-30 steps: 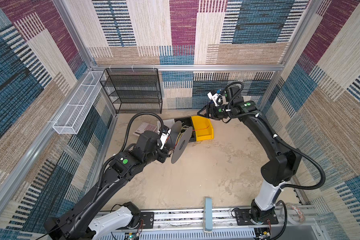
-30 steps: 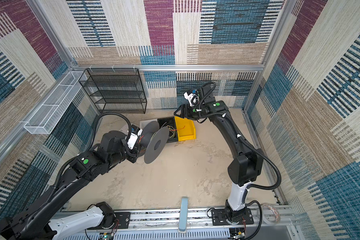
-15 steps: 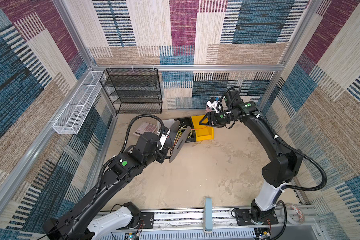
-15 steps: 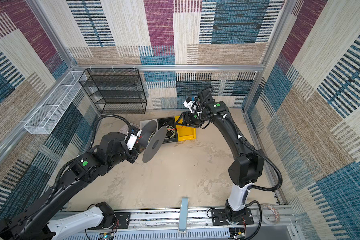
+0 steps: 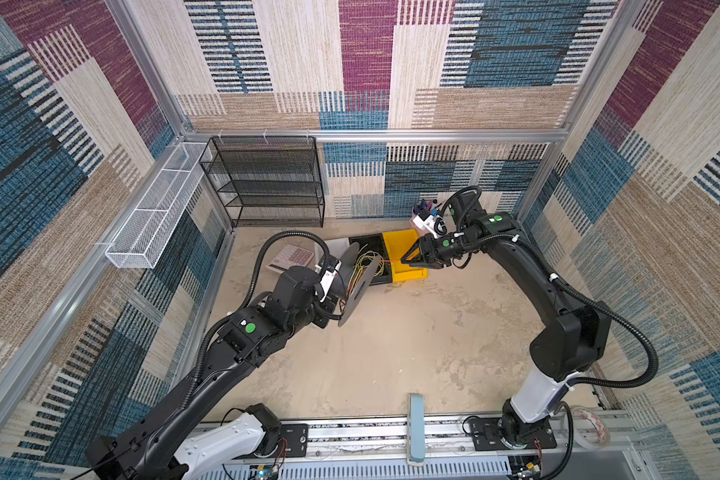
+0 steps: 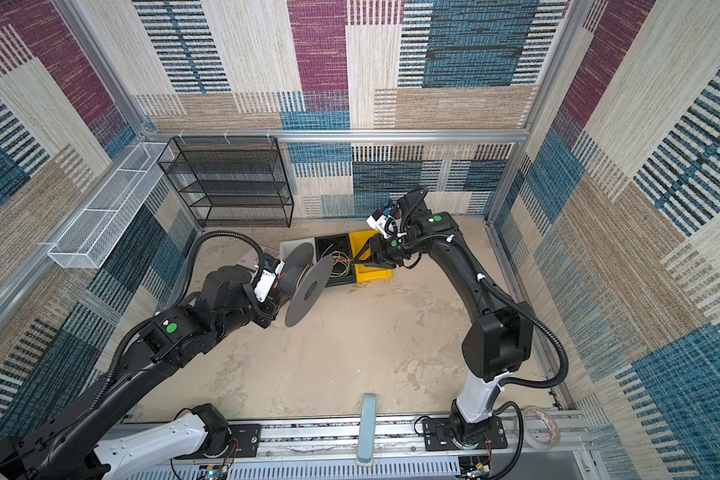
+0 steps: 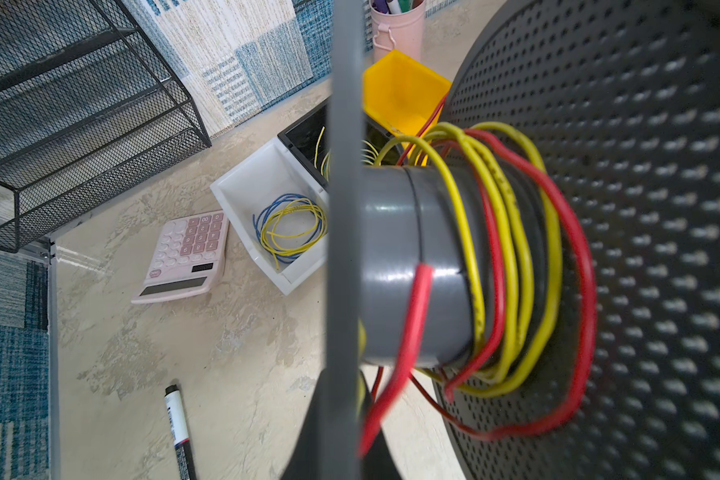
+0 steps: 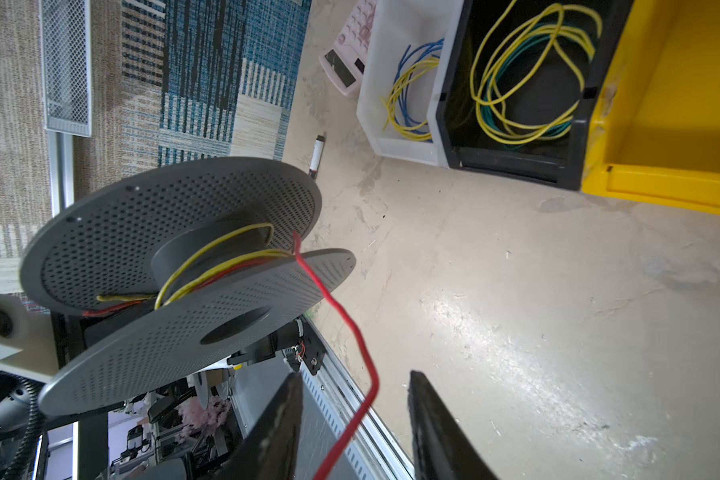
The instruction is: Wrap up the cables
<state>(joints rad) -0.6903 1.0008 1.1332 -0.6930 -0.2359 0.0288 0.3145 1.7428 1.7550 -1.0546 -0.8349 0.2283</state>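
"Where is the red wire?"

"Partly wound on the spool beside yellow wire; its loose end runs out between my right gripper fingers, which stand apart, not pinching it."

"And the other arm?"

"My left gripper is clamped on the spool's rim; it holds the spool off the table."

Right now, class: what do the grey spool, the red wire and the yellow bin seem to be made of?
Spool: likely moulded plastic, matte grey, perforated flanges, glossy hub.
Red wire: probably plastic-insulated, smooth, bends springily.
Yellow bin: apparently rigid plastic, slight sheen.
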